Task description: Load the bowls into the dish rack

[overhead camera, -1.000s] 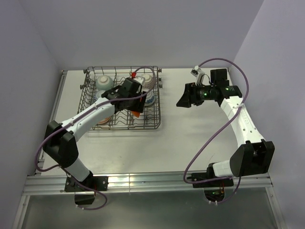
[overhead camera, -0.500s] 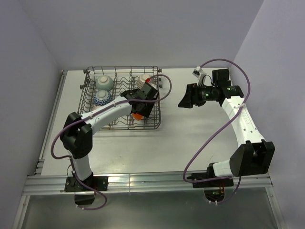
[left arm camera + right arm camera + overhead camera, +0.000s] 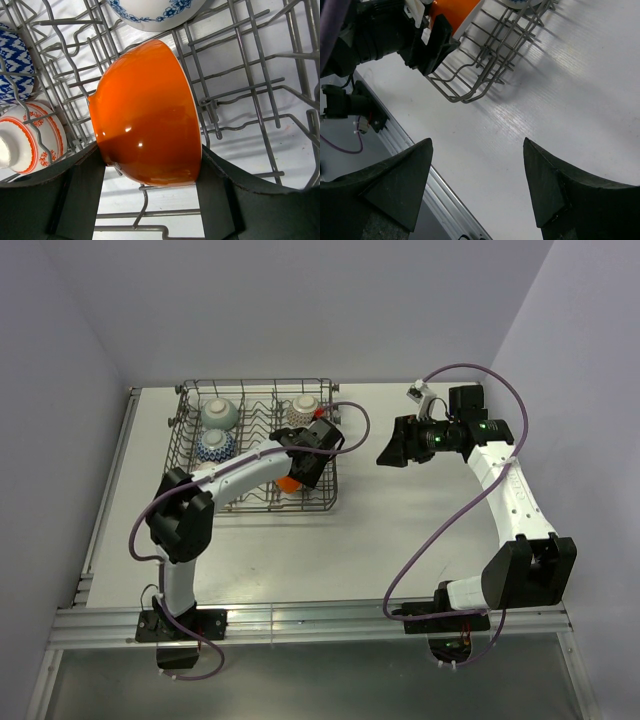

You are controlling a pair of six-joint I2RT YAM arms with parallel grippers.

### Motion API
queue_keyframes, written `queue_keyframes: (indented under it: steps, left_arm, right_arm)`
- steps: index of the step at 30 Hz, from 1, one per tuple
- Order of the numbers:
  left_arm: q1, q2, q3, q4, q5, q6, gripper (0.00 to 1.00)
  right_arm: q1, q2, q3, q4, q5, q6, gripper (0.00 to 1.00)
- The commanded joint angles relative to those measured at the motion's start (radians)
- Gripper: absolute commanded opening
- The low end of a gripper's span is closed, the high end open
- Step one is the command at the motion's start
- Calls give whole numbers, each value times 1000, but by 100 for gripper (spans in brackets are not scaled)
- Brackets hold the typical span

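We have the small round orange-glazed ceramic bowl [image 3: 147, 112] tipped on its side between the fingers of the left gripper [image 3: 150, 172]. The gripper is closed on it, one pad against each flank, with the thin white rim turned to the right of the wrist view. The bowl hangs over the near right part of the large grey metal wire dish rack [image 3: 240, 506]; we cannot tell whether it touches the wires yet.

To seat it well, we judge the bowl should go down on edge so its rim slots between two upright tines. The jaws should part only once the wires carry it. The glaze looks slick, so a loose hold could let it roll. The left finger sits close to a white bowl with a red-orange pattern [image 3: 30, 135], so the opening should be small and the withdrawal straight, clear of the wires.

The rack holds several bowls already. From the wrist we see a blue-and-white zigzag bowl [image 3: 11, 55] to the left and a blue-and-white flowered bowl [image 3: 155, 11] beyond the orange one. From above there is a pale green bowl [image 3: 220, 413] in the far left corner. None visibly touches the held bowl.

The right gripper [image 3: 476, 145] hovers wide open and empty over the pale grey tabletop [image 3: 545, 90], well apart from the rack — best left there.
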Motion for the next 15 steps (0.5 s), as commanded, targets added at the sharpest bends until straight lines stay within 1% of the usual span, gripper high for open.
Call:
queue_keyframes:
  steps: [1, 6, 9, 10, 12, 14, 15]
  left_arm:
    - [-7, 8, 61, -8, -41, 8, 7]
    - [-10, 44, 83, -21, -24, 5, 13]
    - [-10, 62, 89, -24, -19, 4, 18]
    - [-12, 65, 90, -24, -18, 4, 21]
    - [-12, 76, 92, -27, -12, -1, 35]
    - [-13, 79, 93, -30, -1, 1, 37]
    - [-13, 79, 92, -30, 2, 1, 41]
  right_arm:
    - [-10, -26, -1, -4, -20, -17, 80]
    - [-15, -28, -3, -12, -18, -25, 80]
    - [-16, -28, -3, -18, -17, -28, 80]
    - [-16, -28, -3, -21, -17, -29, 80]
    - [-18, -29, -4, -22, -17, -32, 80]
    - [-18, -32, -4, -22, -17, -34, 80]
    - [-18, -32, -6, -26, -15, -35, 80]
